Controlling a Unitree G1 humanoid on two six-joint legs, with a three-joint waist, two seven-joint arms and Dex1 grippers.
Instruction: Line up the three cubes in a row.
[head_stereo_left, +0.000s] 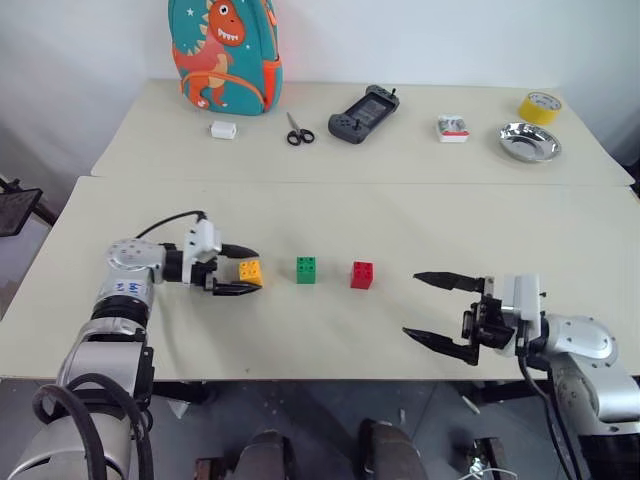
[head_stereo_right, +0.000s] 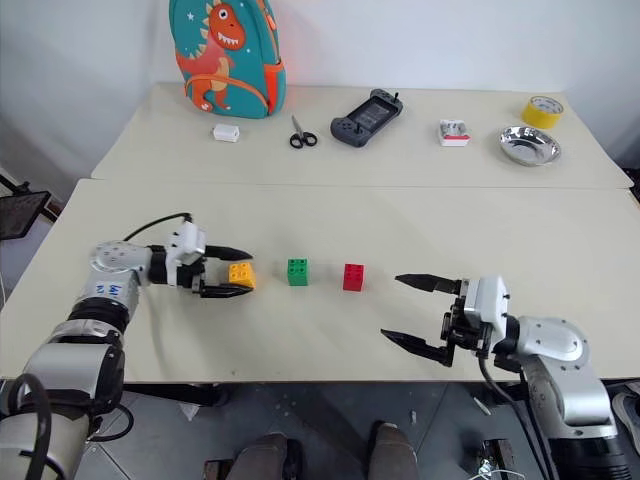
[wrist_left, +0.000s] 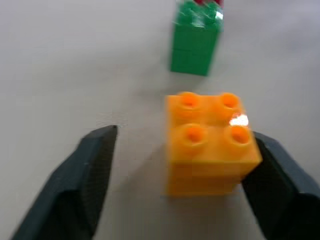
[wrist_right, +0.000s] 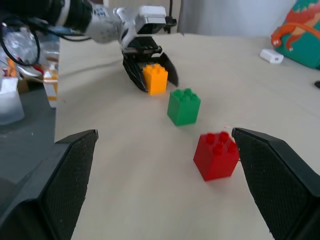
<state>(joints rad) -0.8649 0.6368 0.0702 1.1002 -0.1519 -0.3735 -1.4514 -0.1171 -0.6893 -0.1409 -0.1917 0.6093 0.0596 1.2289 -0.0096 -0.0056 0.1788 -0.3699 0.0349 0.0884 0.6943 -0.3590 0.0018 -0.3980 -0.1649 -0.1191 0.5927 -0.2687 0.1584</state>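
Left hand (head_stereo_left: 236, 270), fingers spread, straddles the orange cube (head_stereo_left: 250, 271) at nine o'clock of the green cube (head_stereo_left: 306, 269) and red cube (head_stereo_left: 362, 275); right hand (head_stereo_left: 436, 312) gapes idle. Row looks complete; retreat cleanly next.

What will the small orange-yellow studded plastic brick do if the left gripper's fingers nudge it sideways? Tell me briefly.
The orange-yellow studded plastic brick looks rigid, so it should not deform. It sits flat and squat on the smooth beige table, so it would probably slide rather than roll or tip. It is likely light; an off-centre nudge from the left gripper may twist it.
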